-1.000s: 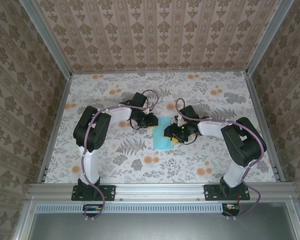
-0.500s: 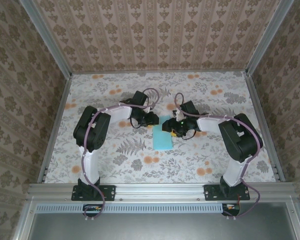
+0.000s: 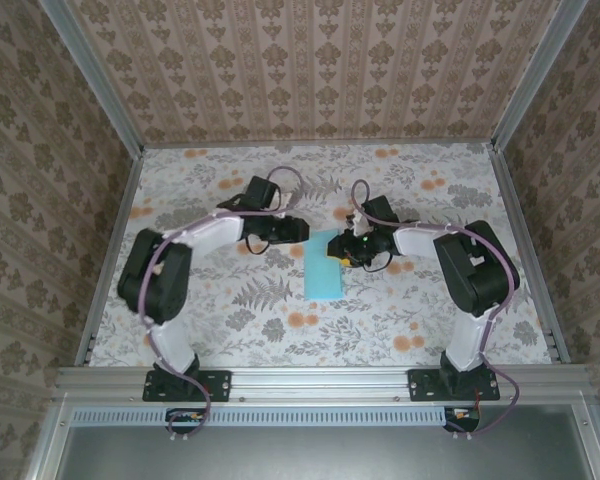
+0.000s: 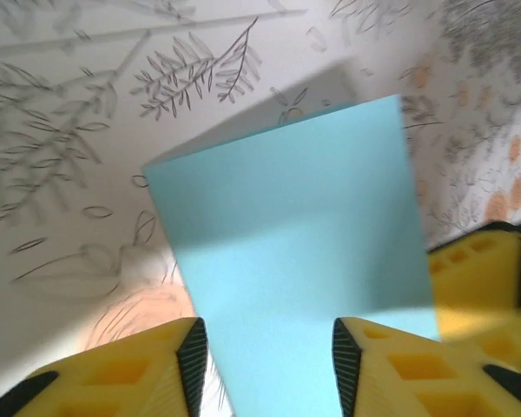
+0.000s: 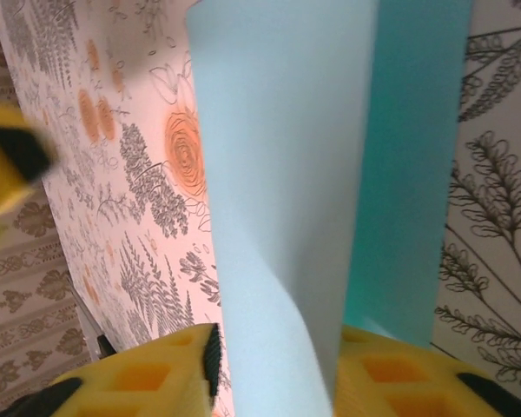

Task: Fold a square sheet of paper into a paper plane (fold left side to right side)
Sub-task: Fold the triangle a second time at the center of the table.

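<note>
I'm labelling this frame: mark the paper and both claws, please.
paper (image 3: 325, 282): top view, its flat near half.
left claw (image 4: 265, 352): left wrist view, midway between fingertips.
right claw (image 5: 276, 352): right wrist view, midway between fingertips.

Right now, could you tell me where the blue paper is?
Top view: the blue paper lies in the middle of the table, its far end between the left hand and the right hand.
</note>
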`<state>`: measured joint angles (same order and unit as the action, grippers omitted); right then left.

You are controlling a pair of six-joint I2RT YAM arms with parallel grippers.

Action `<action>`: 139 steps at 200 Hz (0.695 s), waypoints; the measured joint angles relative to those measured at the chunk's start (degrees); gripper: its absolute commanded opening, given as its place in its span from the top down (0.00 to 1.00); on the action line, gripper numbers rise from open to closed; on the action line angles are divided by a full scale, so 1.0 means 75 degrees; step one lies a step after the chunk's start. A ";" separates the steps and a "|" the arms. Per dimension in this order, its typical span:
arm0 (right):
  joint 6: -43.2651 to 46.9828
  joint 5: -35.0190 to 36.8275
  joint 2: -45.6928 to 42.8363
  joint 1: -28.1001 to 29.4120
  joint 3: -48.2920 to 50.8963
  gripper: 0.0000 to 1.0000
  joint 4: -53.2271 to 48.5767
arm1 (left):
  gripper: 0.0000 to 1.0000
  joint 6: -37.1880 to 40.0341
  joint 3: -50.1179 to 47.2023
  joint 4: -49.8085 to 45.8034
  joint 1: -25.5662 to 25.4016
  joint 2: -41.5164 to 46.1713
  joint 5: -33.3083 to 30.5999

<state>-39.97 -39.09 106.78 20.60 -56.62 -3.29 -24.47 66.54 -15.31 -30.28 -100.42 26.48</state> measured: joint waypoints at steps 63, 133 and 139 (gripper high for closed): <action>-0.0248 0.0003 0.0417 -0.0224 -0.0743 0.93 -0.0449 | 0.30 0.1023 -0.1486 0.0213 -0.1166 0.2465 -0.0915; -0.0256 0.0003 0.0702 -0.0280 -0.1317 0.96 -0.0970 | 0.22 0.1743 -0.0778 -0.0525 -0.3200 0.1480 -0.2200; -0.0268 0.0003 0.0702 -0.0280 -0.1317 0.96 -0.0988 | 0.22 0.1760 -0.0641 -0.0580 -0.3296 0.1329 -0.2305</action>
<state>-41.98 -39.07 112.05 18.50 -66.50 -10.70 -11.27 61.73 -19.66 -55.00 -90.45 9.19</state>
